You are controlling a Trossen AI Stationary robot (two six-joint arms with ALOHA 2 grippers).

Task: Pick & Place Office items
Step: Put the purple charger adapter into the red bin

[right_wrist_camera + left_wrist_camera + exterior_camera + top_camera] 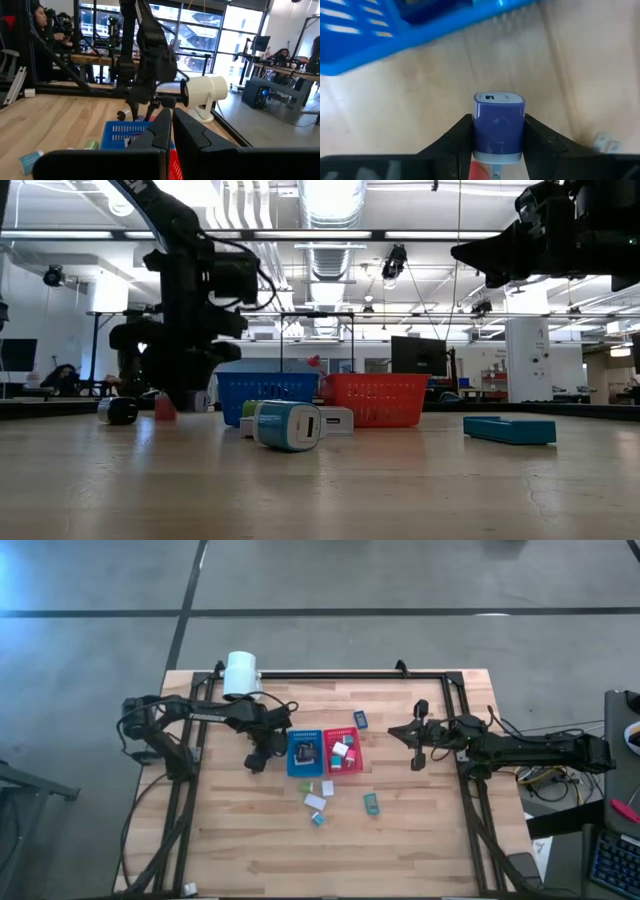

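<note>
My left gripper (498, 122) (262, 755) stands just left of the blue tray (305, 752) and is shut on a small purple block (498, 127). The red tray (342, 752) adjoins the blue one on its right; both hold small items. Loose office items lie on the table near the trays: a white block (315, 802), a teal-and-white block (318, 819) (290, 425), a teal clip (371, 803) and a dark blue piece (361, 719). My right gripper (418, 745) (171, 125) hovers shut to the right of the red tray. My left gripper pinches the purple block by its two long sides (480, 135), one dark finger (460, 137) on each side. The block's end with a small socket (490, 97) sticks out past the fingertips. Whether the block touches the table, I cannot tell.
A big white cylinder (241, 675) stands at the table's far left. A black frame rail (350, 673) runs along the far edge and down both sides. Bare wood lies toward the near edge (330, 860). People sit at desks beyond the table (42, 25).
</note>
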